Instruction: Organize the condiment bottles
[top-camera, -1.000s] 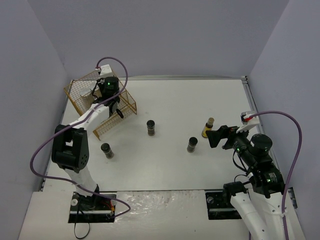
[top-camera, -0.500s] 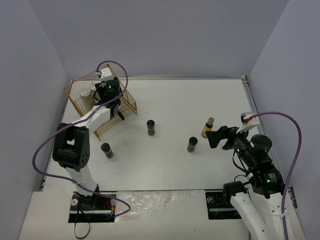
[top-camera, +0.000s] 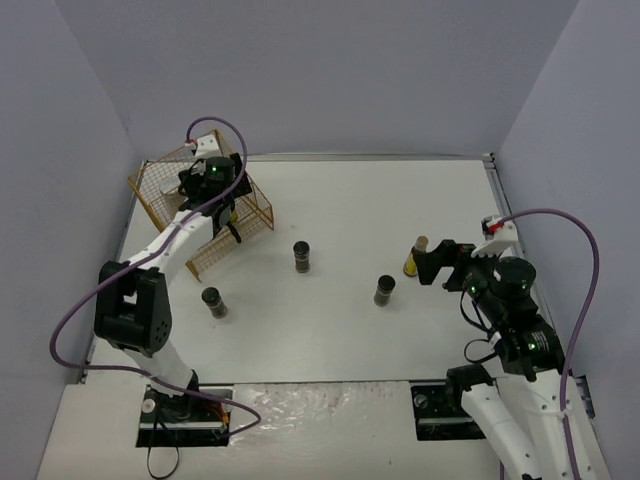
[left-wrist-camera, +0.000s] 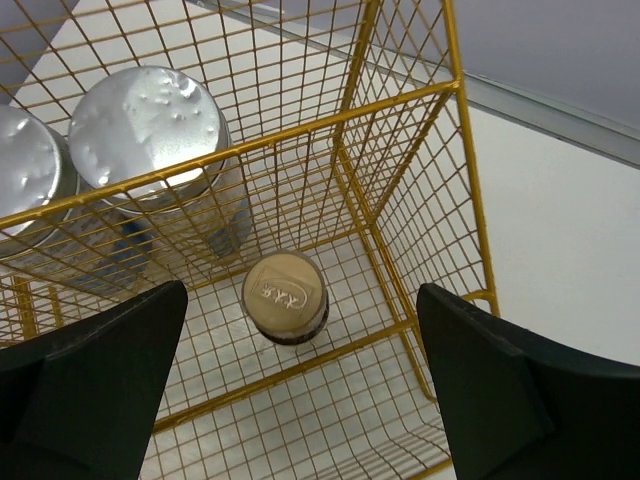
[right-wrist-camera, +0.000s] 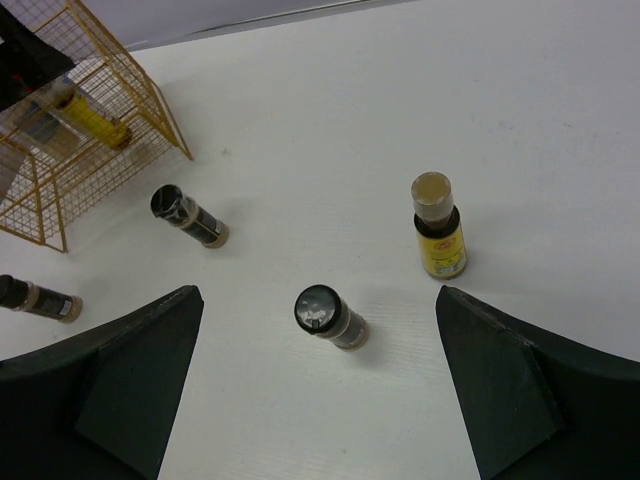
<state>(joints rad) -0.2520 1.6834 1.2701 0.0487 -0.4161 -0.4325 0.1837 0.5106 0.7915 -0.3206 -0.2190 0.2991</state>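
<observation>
- Since its fingers spread wide with nothing between them, the left hand (left-wrist-camera: 300, 320) is open over the gold rack (left-wrist-camera: 420, 200).
- A tan-capped bottle (left-wrist-camera: 285, 298) stands on the rack floor right under the gap, beside a silver-lidded cylinder (left-wrist-camera: 150, 120); I judge these are grouped as sorted stock.
- Likewise spread and empty, the right hand (right-wrist-camera: 315, 340) faces the loose bottles on the surface (right-wrist-camera: 300, 120).
- A dark jar (right-wrist-camera: 330, 317) stands nearest, centred below it.
- A yellow bottle (right-wrist-camera: 438, 225) stands farther right and beyond.

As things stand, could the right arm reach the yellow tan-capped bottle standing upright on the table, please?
Probably yes. The yellow bottle stands upright, apart from the nearest dark jar, and the open right gripper is just beside it.
</observation>
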